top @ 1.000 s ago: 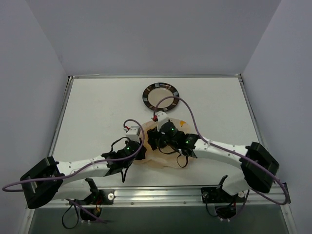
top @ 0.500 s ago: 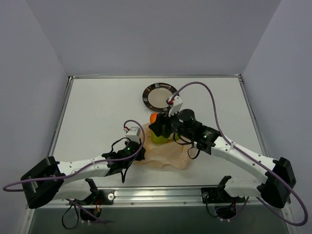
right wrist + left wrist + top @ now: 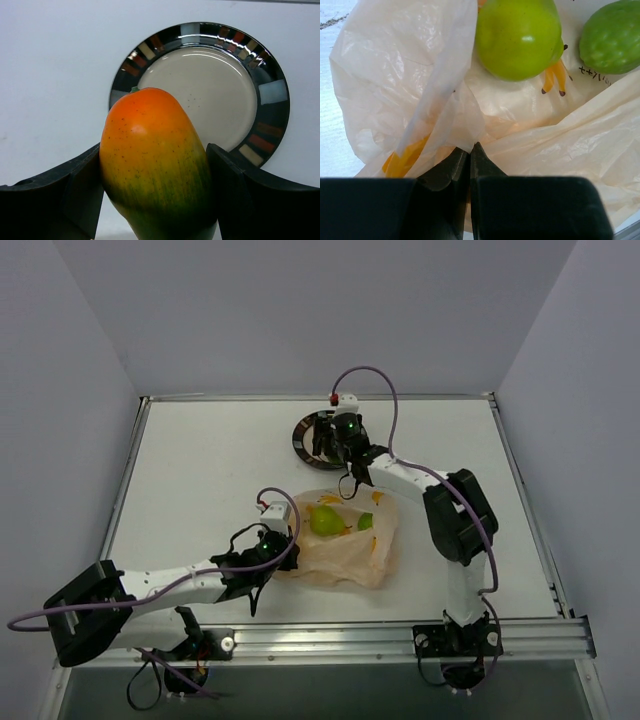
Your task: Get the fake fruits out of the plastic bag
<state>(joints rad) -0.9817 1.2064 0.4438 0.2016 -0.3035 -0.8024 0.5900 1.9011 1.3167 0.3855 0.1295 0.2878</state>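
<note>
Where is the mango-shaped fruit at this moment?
In the right wrist view the mango-shaped fruit sits clamped in the right gripper, over the striped plate at the far middle of the table, well beyond the plastic bag.

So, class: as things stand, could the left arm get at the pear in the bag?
Probably not yet: the left gripper is shut on the plastic bag. The pear lies just ahead, apparently uncovered, but the gripper must let go first.

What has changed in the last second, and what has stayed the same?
The right gripper lifted the mango out of the bag and carried it over the plate. The left gripper stayed shut on the bag's edge; the pear and green fruit stayed inside.
</note>
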